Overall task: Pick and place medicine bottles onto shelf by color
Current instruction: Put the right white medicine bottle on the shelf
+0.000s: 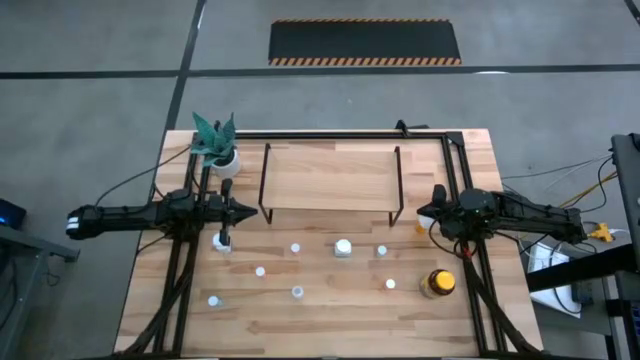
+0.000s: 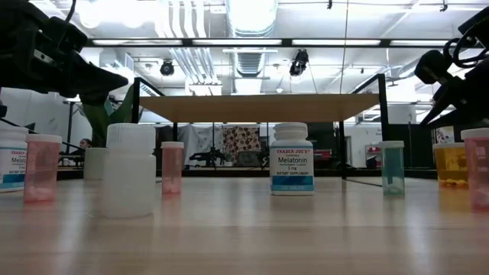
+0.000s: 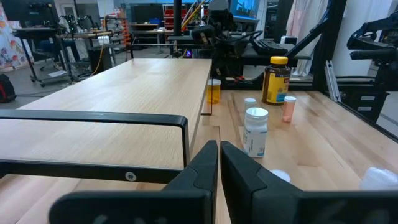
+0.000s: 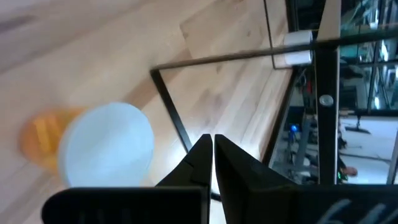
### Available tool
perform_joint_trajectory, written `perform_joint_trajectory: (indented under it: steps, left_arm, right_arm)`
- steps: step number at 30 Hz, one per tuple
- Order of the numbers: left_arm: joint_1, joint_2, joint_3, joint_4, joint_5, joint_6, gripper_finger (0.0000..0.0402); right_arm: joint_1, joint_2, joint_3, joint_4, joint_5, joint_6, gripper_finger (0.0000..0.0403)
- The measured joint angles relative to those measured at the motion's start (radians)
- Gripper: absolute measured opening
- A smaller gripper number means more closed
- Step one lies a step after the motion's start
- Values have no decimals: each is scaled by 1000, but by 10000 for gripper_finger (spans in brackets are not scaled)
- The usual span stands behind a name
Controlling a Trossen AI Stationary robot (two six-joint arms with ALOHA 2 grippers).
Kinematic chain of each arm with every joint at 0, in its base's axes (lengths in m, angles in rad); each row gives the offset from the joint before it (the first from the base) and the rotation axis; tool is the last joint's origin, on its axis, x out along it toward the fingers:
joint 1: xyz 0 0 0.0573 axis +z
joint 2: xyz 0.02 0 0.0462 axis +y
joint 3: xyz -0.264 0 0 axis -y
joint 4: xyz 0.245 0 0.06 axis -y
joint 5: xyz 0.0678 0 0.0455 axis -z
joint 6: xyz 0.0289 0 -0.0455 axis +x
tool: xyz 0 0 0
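The light-wood shelf (image 1: 330, 178) stands on black rod legs at the table's far middle. Several small bottles stand upright on the table in front of it, among them a white Melatonin bottle (image 1: 343, 247) (image 2: 292, 159) (image 3: 255, 130). A larger amber, yellow-capped bottle (image 1: 438, 284) (image 3: 276, 79) stands near right. A small orange bottle with a white cap (image 1: 420, 228) (image 4: 106, 146) stands by the shelf's right leg. My left gripper (image 1: 245, 212) (image 3: 219, 152) hovers shut at the shelf's left end. My right gripper (image 1: 425, 212) (image 4: 212, 146) hovers shut at its right end, just above the orange bottle.
A white pot with a green plant (image 1: 222, 150) stands at the far left corner. A black frame (image 1: 455, 170) runs along the table's far and right sides. Bare table top (image 1: 340, 320) lies along the near edge. The shelf top (image 3: 106, 93) carries nothing.
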Motion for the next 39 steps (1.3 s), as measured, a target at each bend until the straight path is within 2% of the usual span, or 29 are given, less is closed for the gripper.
perform_joint_trajectory:
  steps: [2, 6, 9, 15, 21, 23, 26, 31, 36, 39]
  left_arm:
    - [0, 0, 0, 52, 1, -36, 1]
    - [-1, 0, 0, 259, 24, -413, 1]
    - [-2, 0, 0, 443, 25, -525, 1]
    - [-1, 0, 0, 677, 25, -521, 1]
    - [-1, 0, 0, 696, 26, -516, 1]
    - [-1, 0, 0, 696, 26, -497, 1]
    - [-1, 0, 0, 697, 26, -453, 1]
    - [-1, 0, 0, 697, 26, -389, 1]
    - [-1, 0, 0, 698, 26, -393, 1]
    - [-1, 0, 0, 698, 26, -394, 1]
  right_arm:
    - [0, 0, 0, 0, -1, 17, 9]
    - [0, 0, 0, 0, 0, 26, 9]
    - [0, 0, 0, 0, 0, 26, 9]
    - [0, 0, 0, 0, 0, 26, 9]
    - [0, 0, -2, 54, 8, 20, 9]
    - [0, 0, -4, 126, 9, 58, 9]
    - [0, 0, -4, 334, -18, 116, 9]
    - [0, 0, -4, 634, -27, 122, 9]
    - [1, 0, -4, 818, -32, 150, 9]
    - [1, 0, -4, 874, -36, 235, 9]
